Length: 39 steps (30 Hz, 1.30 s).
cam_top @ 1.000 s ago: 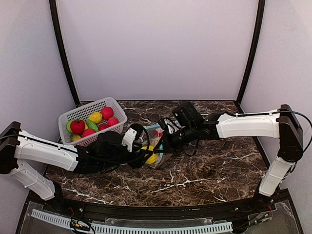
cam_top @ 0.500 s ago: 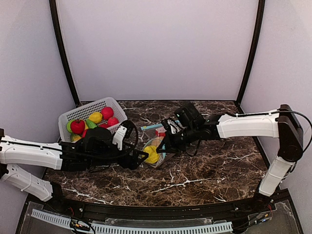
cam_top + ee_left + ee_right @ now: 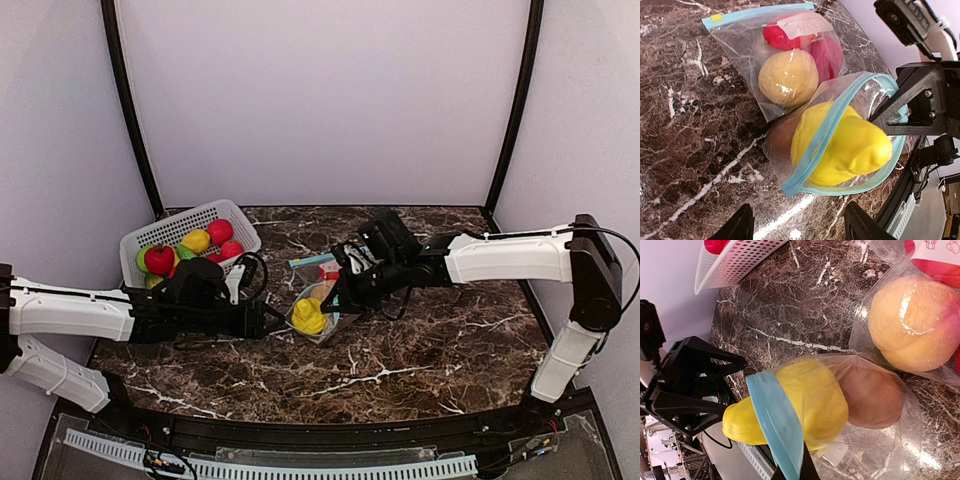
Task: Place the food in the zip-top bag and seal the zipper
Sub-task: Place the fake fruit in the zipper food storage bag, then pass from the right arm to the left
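While yellow food (image 3: 840, 145) sits half out of the zip-top bag (image 3: 780, 150), frame centre | right gripper (image 3: 791, 472) pinches its rim | left gripper (image 3: 800, 232) open, empty | push food deeper before sealing

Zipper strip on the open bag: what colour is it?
Light blue; the zipper strip shows best in the left wrist view.

The table (image 3: 440, 350) is a dark brown, marble-patterned slab with white veins, closed in by pale walls. At about ten o'clock, near the back left corner, a white lattice basket (image 3: 180, 226) sits flat on it. Close to the middle lie two clear plastic bags, touching each other. One is an open zip-top bag (image 3: 835, 122) with a blue rim, bulging, its mouth lifted off the stone. At its twelve o'clock a second bag (image 3: 735, 40) lies flat, its blue zipper edge toward the far side.
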{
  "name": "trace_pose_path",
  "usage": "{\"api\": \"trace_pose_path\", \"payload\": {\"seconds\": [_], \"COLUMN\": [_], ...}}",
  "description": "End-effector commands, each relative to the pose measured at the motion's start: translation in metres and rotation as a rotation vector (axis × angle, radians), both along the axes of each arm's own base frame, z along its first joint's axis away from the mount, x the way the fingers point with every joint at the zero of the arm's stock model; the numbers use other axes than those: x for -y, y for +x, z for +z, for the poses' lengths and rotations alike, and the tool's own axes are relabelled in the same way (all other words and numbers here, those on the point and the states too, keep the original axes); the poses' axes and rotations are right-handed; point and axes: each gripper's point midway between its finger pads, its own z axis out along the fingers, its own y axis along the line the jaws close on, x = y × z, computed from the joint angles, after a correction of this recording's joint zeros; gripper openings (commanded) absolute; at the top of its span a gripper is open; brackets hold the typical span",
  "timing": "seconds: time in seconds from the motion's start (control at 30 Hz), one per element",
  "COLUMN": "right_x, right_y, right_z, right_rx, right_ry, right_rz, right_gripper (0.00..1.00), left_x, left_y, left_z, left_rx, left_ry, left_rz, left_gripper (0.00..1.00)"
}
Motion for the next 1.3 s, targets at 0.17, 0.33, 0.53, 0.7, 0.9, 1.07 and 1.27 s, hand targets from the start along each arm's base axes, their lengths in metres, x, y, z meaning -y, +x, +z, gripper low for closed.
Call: {"api": "trace_pose_path", "payload": {"seconds": [0.17,0.33,0.53,0.7,0.9,1.07,1.27], "right_x": [0.002,0.002,0.003,0.002,0.002,0.002,0.001], "right_y": [0.002,0.001,0.001,0.001,0.001,0.002,0.002], "right_z": [0.015,0.013,0.015,0.016,0.016,0.015,0.017], "right_rx": [0.031,0.027,0.03,0.031,0.032,0.034,0.036], "right_ry": [0.035,0.033,0.037,0.038,0.038,0.037,0.039], "right_rz": [-0.012,-0.009,-0.008,-0.006,-0.005,-0.007,-0.006], "right_gripper": [0.0,0.0,0.0,0.0,0.0,0.0,0.0], "left_x": [0.018,0.021,0.019,0.015,0.026,0.031,0.027], "left_y": [0.007,0.013,0.021,0.026,0.026,0.026,0.026], "left_z": [-0.009,-0.014,-0.003,-0.002,-0.007,-0.012,-0.024], "left_rx": [-0.062,-0.065,-0.045,-0.059,-0.087,-0.104,-0.123], "left_ry": [-0.012,-0.007,-0.056,-0.079,-0.057,-0.048,-0.003], "left_rz": [-0.032,-0.021,0.017,0.02,-0.03,-0.057,-0.045], "left_gripper": [0.57,0.53,0.54,0.59,0.53,0.47,0.38]}}
